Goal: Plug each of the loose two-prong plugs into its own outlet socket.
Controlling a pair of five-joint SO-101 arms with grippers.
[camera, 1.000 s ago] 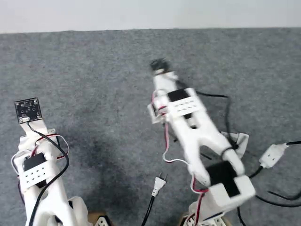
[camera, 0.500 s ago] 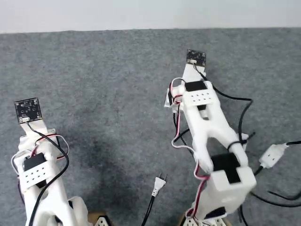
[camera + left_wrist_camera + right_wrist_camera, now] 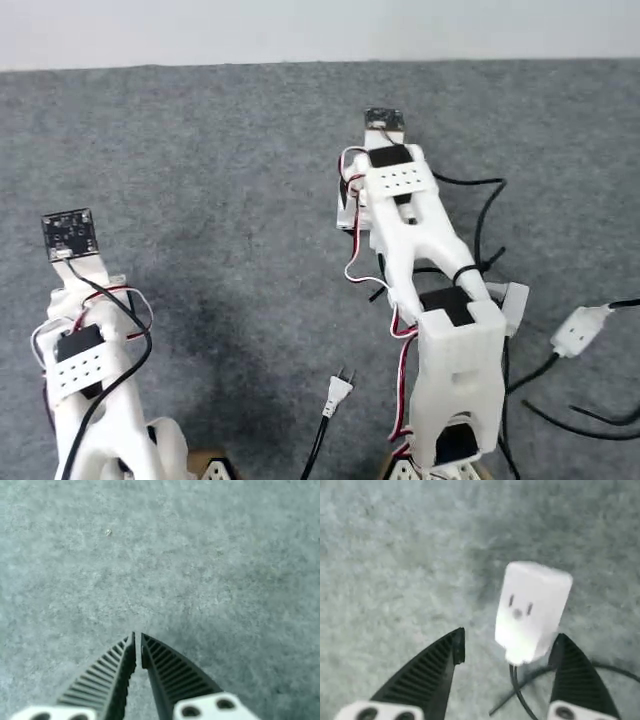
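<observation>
Grey short-pile carpet (image 3: 200, 180) covers the work surface, even and faintly mottled. At the far edge, a plain pale wall (image 3: 300, 30) meets it in a straight line. Light diffuse, shadows soft.

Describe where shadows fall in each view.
High view: a soft dark patch on the carpet beside the left arm, near the loose plug. Right wrist view: shade beyond the outlet socket. Left wrist view: even light, faint shade by the shut left hand.

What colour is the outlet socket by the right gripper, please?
The socket is white; the right wrist view shows it best.
</observation>
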